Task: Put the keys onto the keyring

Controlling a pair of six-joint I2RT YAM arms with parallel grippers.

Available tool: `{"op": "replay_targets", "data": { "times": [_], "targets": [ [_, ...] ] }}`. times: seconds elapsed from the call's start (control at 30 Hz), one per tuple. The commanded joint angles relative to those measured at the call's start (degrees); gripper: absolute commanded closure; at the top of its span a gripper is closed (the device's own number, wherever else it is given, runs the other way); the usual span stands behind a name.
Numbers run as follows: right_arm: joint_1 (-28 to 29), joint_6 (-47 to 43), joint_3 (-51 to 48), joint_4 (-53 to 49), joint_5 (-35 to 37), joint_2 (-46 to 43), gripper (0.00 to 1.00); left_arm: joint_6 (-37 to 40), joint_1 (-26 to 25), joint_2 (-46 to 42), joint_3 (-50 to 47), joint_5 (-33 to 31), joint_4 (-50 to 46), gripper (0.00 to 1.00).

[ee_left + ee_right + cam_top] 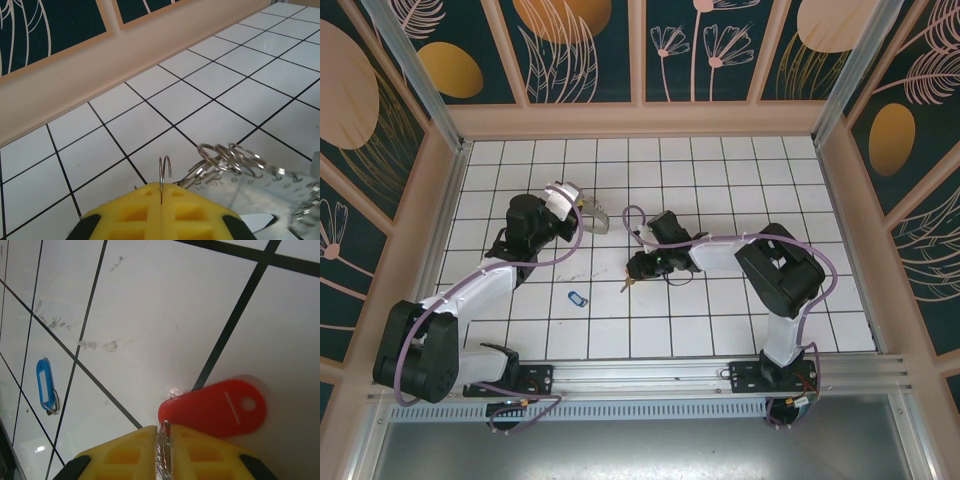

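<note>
Top view: my left fingers (pixel 592 214) grip the keyring (pixel 602 218), which sits left of and farther back than my right fingers (pixel 638 268), with a gap between them. The blue key (pixel 577 298) lies on the surface (pixel 720 180), nearer my left arm.
Left wrist: my left fingers (pixel 161 187) are pressed together on one thin upright wire loop of the keyring (pixel 165 167). More rings (pixel 230 157) bunch just to its right.
Right wrist: my right fingers (pixel 164 432) are pinched narrow on the red key (pixel 212 407) by its metal ring. Its long axis runs out to the right.
Next, as I judge it: the right arm closes its fingers, then opens them again and shifts right to regrip the red key.
</note>
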Motion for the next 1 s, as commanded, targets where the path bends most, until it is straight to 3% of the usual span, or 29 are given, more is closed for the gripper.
{"op": "replay_targets", "data": {
  "times": [0.0,0.4,0.57,0.77,0.97],
  "targets": [
    [0.45,-0.01,1.43,-0.89,0.60,1.02,0.85,-0.37,0.31,-0.21,0.30,1.05,1.72,1.00],
    [0.54,-0.70,1.23,-0.96,0.83,-0.59,0.92,0.00,0.29,0.64,1.05,2.62,1.38,1.00],
    [0.11,-1.98,-0.76,-2.07,3.22,-2.98,1.00,0.45,0.30,0.64,0.97,5.60,1.19,1.00],
    [-3.58,-1.22,-6.67,-2.60,4.74,-7.32,0.99,1.39,0.32,1.11,0.88,11.65,1.63,1.00],
    [-4.91,-1.51,-7.73,-2.86,3.33,-8.46,0.91,2.14,0.33,1.28,1.19,12.25,1.03,1.00]
  ]
}}
